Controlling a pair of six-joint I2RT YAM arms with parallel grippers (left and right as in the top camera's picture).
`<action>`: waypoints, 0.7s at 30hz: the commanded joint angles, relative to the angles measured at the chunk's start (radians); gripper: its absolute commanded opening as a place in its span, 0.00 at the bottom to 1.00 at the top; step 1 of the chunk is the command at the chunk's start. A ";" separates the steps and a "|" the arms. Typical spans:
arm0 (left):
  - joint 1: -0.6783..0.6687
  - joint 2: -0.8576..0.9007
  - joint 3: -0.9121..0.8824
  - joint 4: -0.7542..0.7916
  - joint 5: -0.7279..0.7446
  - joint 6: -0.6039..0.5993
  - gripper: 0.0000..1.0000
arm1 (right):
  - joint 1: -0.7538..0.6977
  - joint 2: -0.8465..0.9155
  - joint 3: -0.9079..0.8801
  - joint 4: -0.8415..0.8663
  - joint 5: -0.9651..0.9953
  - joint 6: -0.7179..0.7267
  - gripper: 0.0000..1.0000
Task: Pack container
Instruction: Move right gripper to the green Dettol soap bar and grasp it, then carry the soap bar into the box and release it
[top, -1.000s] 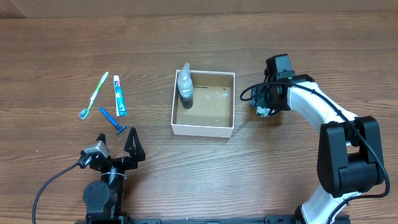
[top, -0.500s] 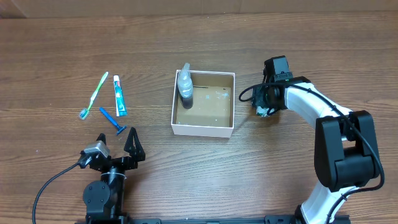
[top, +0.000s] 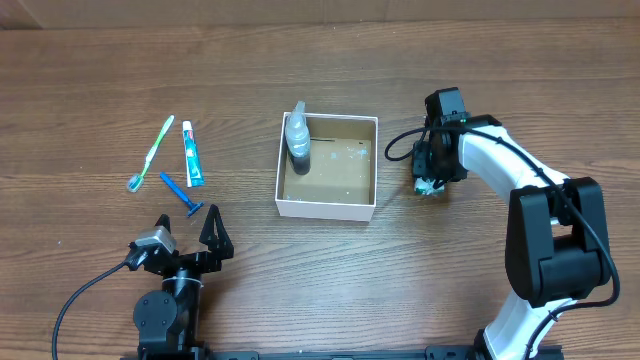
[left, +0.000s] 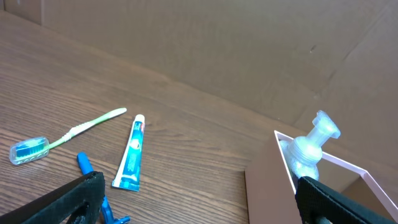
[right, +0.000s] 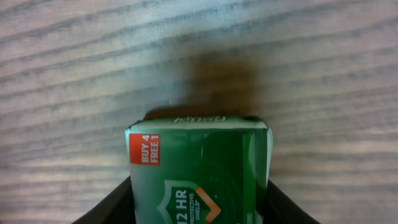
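Note:
The container (top: 327, 207), a shallow white square box with a brown bottom, sits mid-table with a clear pump bottle (top: 298, 140) standing in its left corner. To its right, my right gripper (top: 430, 178) points down at the table. In the right wrist view its black fingers (right: 118, 202) press both sides of a green soap box (right: 199, 168), so it is shut on the box. My left gripper (top: 187, 222) rests open near the front left. In the left wrist view it (left: 202, 199) faces the container's wall (left: 267, 186) and the bottle (left: 308, 152).
Left of the container lie a green toothbrush (top: 152, 150), a toothpaste tube (top: 192, 155) and a blue razor (top: 180, 195) just ahead of the left gripper. A cardboard wall (left: 236, 43) stands behind the table.
My right gripper's jaws have closed onto the green soap box, and the wrist shifted slightly back toward me. The left arm has not moved.

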 joint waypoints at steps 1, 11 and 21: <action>0.008 -0.008 -0.003 0.000 -0.006 0.024 1.00 | -0.003 -0.063 0.133 -0.070 -0.005 0.006 0.38; 0.008 -0.007 -0.003 0.000 -0.006 0.024 1.00 | 0.016 -0.164 0.434 -0.330 -0.150 0.000 0.38; 0.008 -0.007 -0.003 0.000 -0.006 0.024 1.00 | 0.140 -0.214 0.431 -0.251 -0.311 0.010 0.38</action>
